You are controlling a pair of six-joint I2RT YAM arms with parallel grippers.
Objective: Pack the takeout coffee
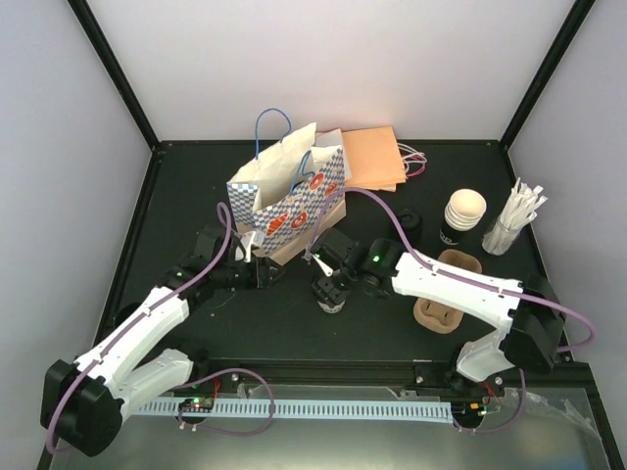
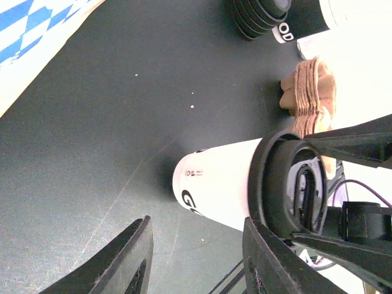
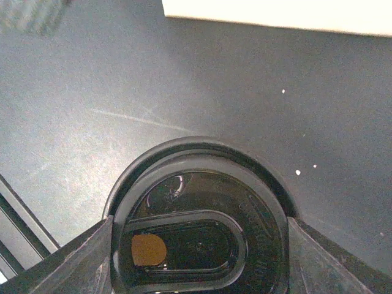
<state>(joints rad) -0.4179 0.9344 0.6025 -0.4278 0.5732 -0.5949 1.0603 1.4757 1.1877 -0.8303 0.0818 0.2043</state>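
Black-lidded single takeout coffee (image 2: 217, 184), clamped by right end effector (image 3: 199, 245); left end effector (image 2: 196, 263) spread, empty.

Fingers (image 3: 61, 260) apparently clasp the coffee lid (image 3: 199, 236).

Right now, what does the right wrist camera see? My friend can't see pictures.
A round black plastic lid with a small brown spot fills the lower middle, hugged on both sides by the right gripper's dark fingers. Around it lies dark table, with a pale strip along the top edge.
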